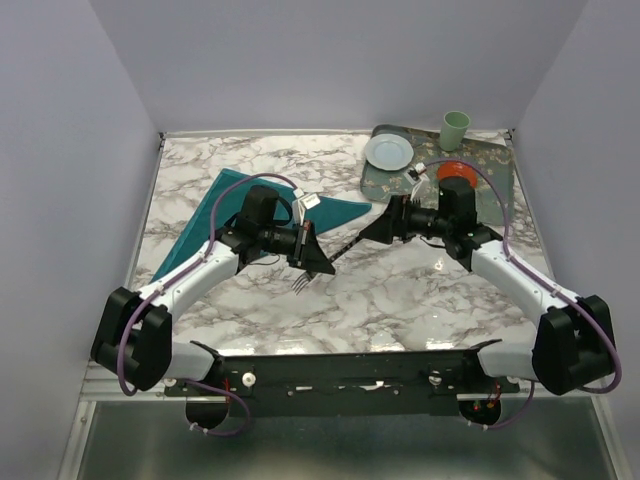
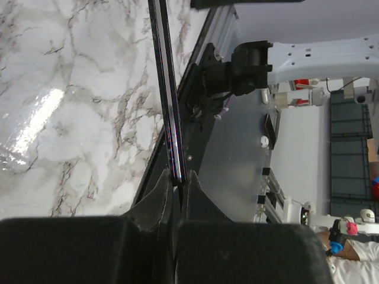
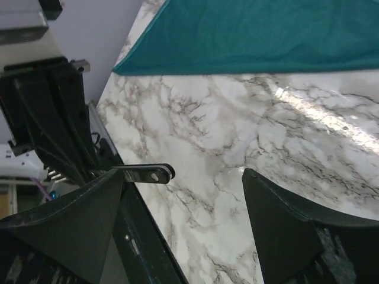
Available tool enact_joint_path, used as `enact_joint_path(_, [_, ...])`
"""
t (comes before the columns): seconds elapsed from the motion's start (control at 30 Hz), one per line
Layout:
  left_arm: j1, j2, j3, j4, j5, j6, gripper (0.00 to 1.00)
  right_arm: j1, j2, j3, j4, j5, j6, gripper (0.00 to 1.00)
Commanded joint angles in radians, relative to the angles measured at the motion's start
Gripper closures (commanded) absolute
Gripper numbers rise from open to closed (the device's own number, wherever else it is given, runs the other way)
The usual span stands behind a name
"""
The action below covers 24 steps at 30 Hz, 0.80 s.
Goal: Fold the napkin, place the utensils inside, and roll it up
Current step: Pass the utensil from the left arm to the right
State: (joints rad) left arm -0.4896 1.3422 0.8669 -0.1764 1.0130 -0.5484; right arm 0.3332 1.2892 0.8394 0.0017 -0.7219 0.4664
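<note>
The teal napkin lies folded into a triangle at the back left; its edge also shows in the right wrist view. My left gripper is shut on a fork. The fork's tines stick out below the gripper. Its slim dark handle reaches across toward my right gripper. The right gripper is open above the marble table. The handle's rounded end lies beside its left finger, not clamped. Other utensils are not in view.
A patterned grey-green tray at the back right holds a white plate, a pale green cup and a red bowl. A white tag on my left arm's purple cable is held above the napkin's right part.
</note>
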Motion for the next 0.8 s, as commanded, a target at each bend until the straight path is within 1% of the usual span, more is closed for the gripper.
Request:
enact_joint_path(0.0, [0.009, -0.025, -0.028, 0.149, 0.105, -0.106, 1.0, 0.007, 0.027, -0.074, 0.277, -0.25, 0.09, 0.12])
enact_joint_path(0.07, [0.009, -0.025, -0.039, 0.198, 0.116, -0.131, 1.0, 0.009, 0.053, -0.097, 0.331, -0.28, 0.129, 0.18])
enact_joint_path(0.1, [0.008, -0.023, -0.039, 0.202, 0.116, -0.139, 1.0, 0.009, 0.059, -0.108, 0.398, -0.307, 0.146, 0.19])
enact_joint_path(0.23, [0.009, -0.012, -0.025, 0.204, 0.124, -0.142, 1.0, 0.009, 0.078, -0.152, 0.532, -0.336, 0.238, 0.27])
enact_joint_path(0.27, [0.009, -0.009, -0.025, 0.204, 0.13, -0.14, 1.0, 0.009, 0.082, -0.16, 0.549, -0.34, 0.247, 0.33])
enact_joint_path(0.37, [0.008, -0.003, -0.026, 0.203, 0.142, -0.14, 1.0, 0.009, 0.091, -0.183, 0.644, -0.361, 0.294, 0.35])
enact_joint_path(0.5, [0.009, 0.002, -0.032, 0.196, 0.151, -0.134, 1.0, 0.009, 0.107, -0.191, 0.722, -0.376, 0.327, 0.35])
enact_joint_path(0.63, [0.009, -0.002, -0.04, 0.195, 0.157, -0.131, 1.0, 0.009, 0.122, -0.178, 0.735, -0.389, 0.34, 0.36])
enact_joint_path(0.7, [0.009, -0.006, -0.039, 0.195, 0.16, -0.128, 1.0, 0.009, 0.127, -0.177, 0.751, -0.399, 0.345, 0.44])
enact_joint_path(0.73, [0.009, -0.008, -0.04, 0.195, 0.16, -0.131, 1.0, 0.009, 0.133, -0.174, 0.761, -0.402, 0.354, 0.5])
enact_joint_path(0.77, [0.009, -0.006, -0.04, 0.195, 0.16, -0.131, 1.0, 0.009, 0.137, -0.172, 0.77, -0.41, 0.36, 0.59])
